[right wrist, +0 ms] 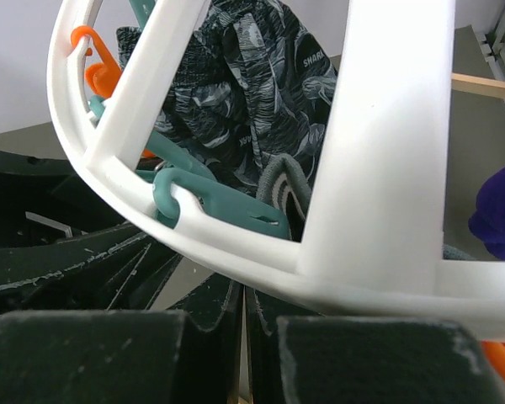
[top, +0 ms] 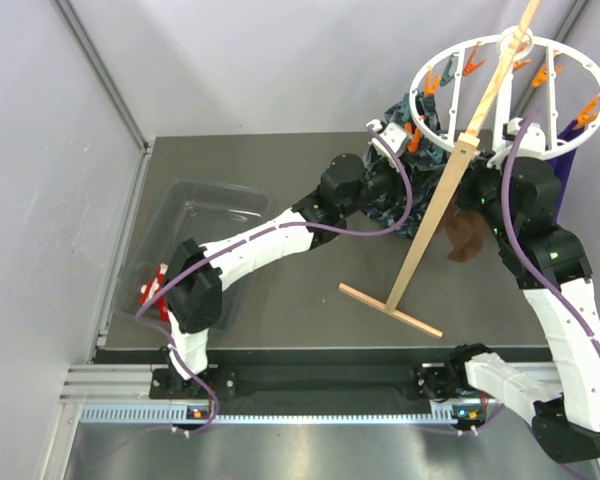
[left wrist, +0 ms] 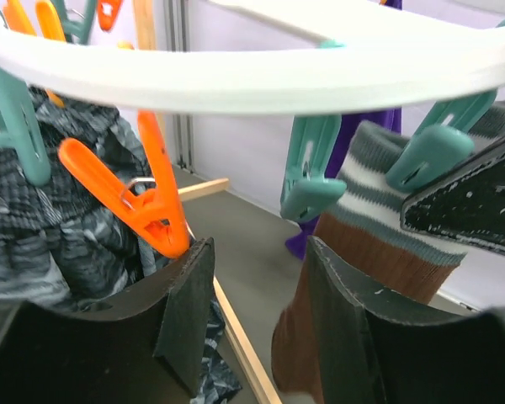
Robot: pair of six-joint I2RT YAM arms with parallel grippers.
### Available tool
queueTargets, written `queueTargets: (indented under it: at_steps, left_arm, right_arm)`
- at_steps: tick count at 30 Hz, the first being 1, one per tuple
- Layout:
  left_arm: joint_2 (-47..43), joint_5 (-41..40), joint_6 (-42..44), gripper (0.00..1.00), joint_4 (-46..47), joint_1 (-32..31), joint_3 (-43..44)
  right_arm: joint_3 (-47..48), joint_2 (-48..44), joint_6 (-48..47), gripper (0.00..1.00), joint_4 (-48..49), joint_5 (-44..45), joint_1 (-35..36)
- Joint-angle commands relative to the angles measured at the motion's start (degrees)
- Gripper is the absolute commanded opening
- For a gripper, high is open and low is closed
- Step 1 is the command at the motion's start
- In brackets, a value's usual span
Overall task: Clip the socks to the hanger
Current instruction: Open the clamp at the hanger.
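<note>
Presently brown sock (left wrist: 379, 252) hangs by its grey-and-white striped cuff beside a teal clip (left wrist: 433, 151) under the white ring of the hanger (left wrist: 236, 80), over the right side of the counter (top: 300, 300). Jaws of left gripper (left wrist: 257, 273) released, gaping just beside the sock. Jaws of right gripper (right wrist: 242, 316) drawn to a thin slit beneath the ring, tips hidden; cannot tell whether they pinch anything. Orange clip (left wrist: 147, 210) and dark patterned cloth (left wrist: 34, 219) hang nearby. Red sock (top: 156, 293) lies in clear bin (top: 215, 200), well apart.
</note>
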Motion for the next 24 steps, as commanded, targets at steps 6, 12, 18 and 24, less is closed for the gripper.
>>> queueTargets:
  at_steps: [6, 12, 18, 24]
  left_arm:
    - [1.79, 1.81, 1.21, 0.53, 5.85, -0.17, 5.70]
    - [2.59, 3.48, -0.11, 0.51, 6.28, -0.17, 6.85]
    - [3.20, 2.78, -0.11, 0.39, 5.06, -0.17, 7.63]
    - [2.24, 3.74, -0.29, 0.11, 2.16, -0.17, 8.25]
  right_arm:
    - [1.37, -1.22, -1.36, 0.00, 1.10, 0.59, -0.38]
    - [1.98, -1.31, -1.36, 0.00, 0.75, -0.38, -0.38]
    - [2.34, -1.66, -0.83, 0.00, 0.40, -1.61, -0.47]
    - [4.44, -1.92, -0.74, 0.03, -2.23, -5.12, -0.47]
